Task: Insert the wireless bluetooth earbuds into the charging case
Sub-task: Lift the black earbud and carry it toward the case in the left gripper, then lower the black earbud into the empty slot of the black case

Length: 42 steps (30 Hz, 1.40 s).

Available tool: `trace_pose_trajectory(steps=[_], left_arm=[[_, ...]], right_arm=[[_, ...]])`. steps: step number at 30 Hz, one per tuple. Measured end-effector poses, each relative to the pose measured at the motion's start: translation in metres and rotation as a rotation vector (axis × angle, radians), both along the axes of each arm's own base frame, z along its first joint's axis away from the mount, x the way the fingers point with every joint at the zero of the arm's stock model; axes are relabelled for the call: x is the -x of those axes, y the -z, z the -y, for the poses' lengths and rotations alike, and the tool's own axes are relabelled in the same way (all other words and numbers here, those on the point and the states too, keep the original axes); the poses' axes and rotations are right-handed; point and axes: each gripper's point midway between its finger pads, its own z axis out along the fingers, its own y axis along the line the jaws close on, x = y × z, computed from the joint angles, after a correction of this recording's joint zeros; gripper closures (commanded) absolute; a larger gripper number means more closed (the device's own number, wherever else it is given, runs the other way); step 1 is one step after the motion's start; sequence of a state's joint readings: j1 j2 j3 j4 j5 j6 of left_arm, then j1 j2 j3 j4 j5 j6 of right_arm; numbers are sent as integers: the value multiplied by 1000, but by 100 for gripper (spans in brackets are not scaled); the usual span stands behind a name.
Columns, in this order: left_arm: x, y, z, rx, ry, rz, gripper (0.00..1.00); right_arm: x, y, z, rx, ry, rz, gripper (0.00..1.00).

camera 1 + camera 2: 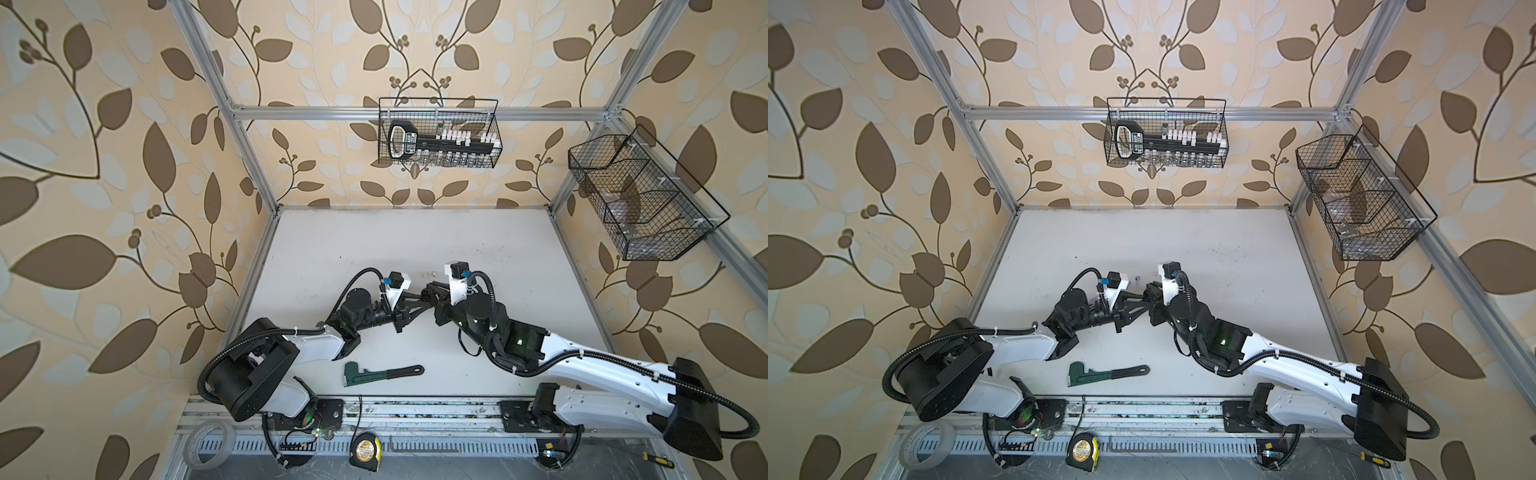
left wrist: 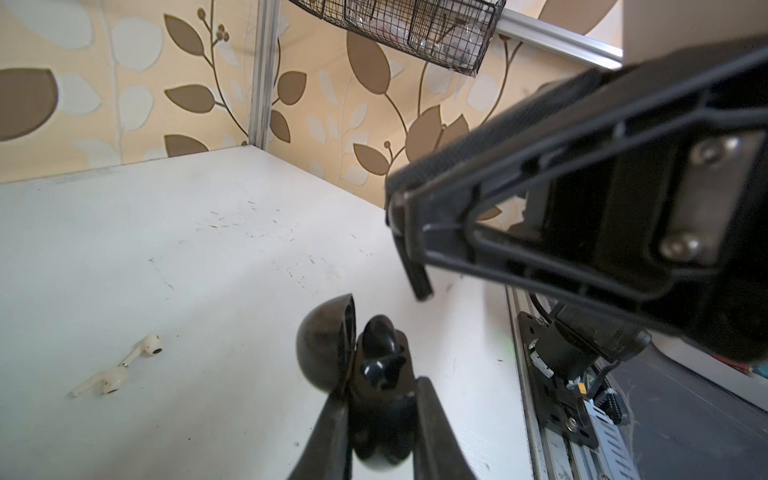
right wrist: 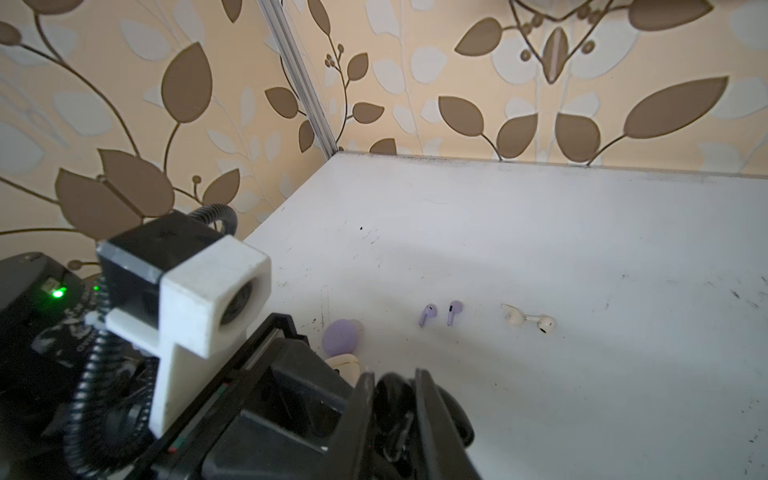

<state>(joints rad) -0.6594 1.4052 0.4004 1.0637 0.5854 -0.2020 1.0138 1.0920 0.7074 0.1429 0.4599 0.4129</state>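
My left gripper (image 2: 380,395) is shut on the base of a black charging case (image 2: 382,419). The case's lid (image 2: 326,345) stands open, and one black earbud (image 2: 378,351) sits in it. My right gripper (image 3: 394,380) is shut on another black earbud (image 3: 390,401), whose stem (image 2: 419,282) hangs just above the open case. In both top views the grippers meet tip to tip at mid-table (image 1: 419,297) (image 1: 1144,297). Two lilac earbuds (image 3: 428,313) and two white earbuds (image 3: 528,319) (image 2: 124,365) lie loose on the table.
A lilac case (image 3: 340,337) and a cream case (image 3: 347,365) lie beside the left gripper. A green pipe wrench (image 1: 380,372) lies near the front. A tape measure (image 1: 365,451), tape roll (image 1: 210,442) and hex key (image 1: 424,448) sit beyond the front rail. Wire baskets (image 1: 438,133) (image 1: 640,195) hang on the frame.
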Motion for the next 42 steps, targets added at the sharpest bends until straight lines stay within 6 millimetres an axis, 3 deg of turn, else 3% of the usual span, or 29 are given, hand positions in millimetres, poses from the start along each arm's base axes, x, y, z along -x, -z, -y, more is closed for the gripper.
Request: trace_pose_trajectory(steps=[7, 12, 42], left_arm=[[0, -19, -9, 33, -50, 38, 100], [1, -22, -13, 34, -69, 40, 100], [0, -12, -19, 8, -100, 13, 100]], right_arm=[[1, -1, -6, -10, -23, 3, 84], [2, -4, -9, -21, -31, 12, 85], [0, 10, -17, 29, -27, 16, 87]])
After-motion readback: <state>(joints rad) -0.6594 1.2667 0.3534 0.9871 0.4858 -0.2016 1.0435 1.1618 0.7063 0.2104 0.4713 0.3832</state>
